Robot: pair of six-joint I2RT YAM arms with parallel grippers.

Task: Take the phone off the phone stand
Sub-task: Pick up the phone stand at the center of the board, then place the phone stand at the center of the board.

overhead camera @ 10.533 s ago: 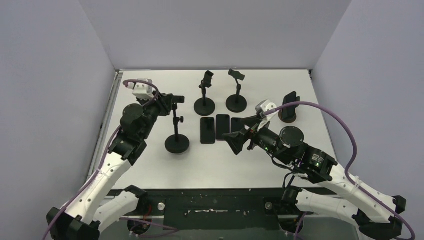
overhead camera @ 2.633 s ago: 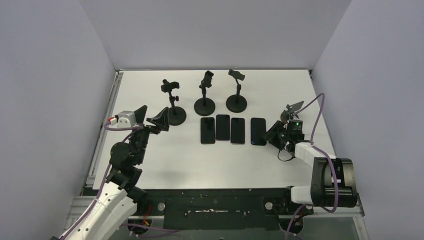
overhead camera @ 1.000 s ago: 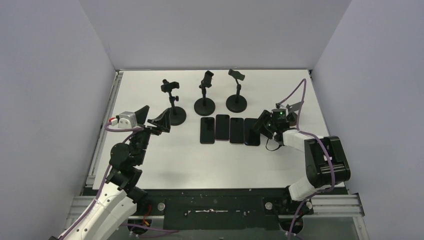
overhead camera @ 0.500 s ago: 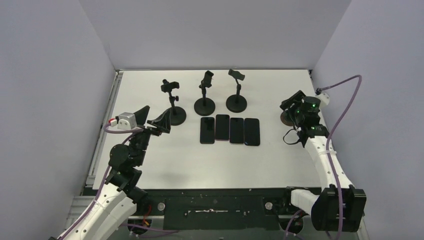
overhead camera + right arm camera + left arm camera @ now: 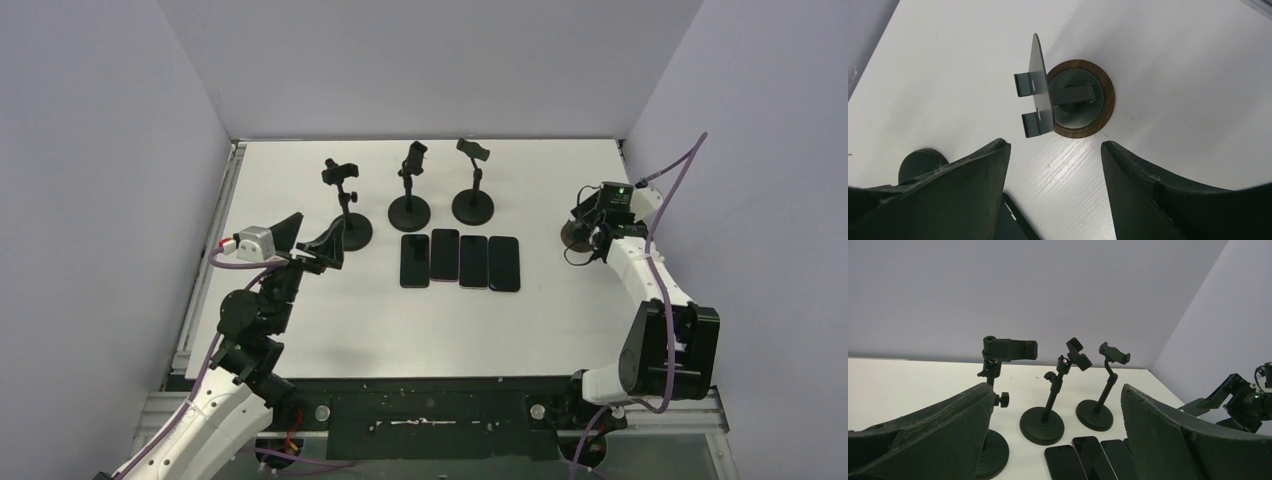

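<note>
We count four phones (image 5: 444,256), all black and flat, in one tight side-by-side row in the middle of the table (image 5: 400,330), just in front of the clamp stands' bases. There are three clamp stands at the back: left clamp stand (image 5: 343,175), middle clamp stand (image 5: 410,212) and right clamp stand (image 5: 473,208). Each has a round black base, a thin pole and a clamp head on top, and all three clamps are bare. There is one stand of another kind: the phone stand (image 5: 1073,100) near the table's right edge, with a round base ringed in wood colour and an upright metal plate with two small lips. Its plate is bare, so the phone is off it. The rightmost phone (image 5: 504,264) lies nearest that stand but well apart from it; we cannot tell which of the four is the task's. There are two arms. The left gripper (image 5: 308,232) hangs over the table's left part near the left clamp stand's base, jaws spread wide, nothing between them. The right gripper (image 5: 1054,146) hovers right above the phone stand, jaws apart, grasping nothing. One green light (image 5: 622,187) glows on the right wrist. Any brand, label or writing is too small to read.
</note>
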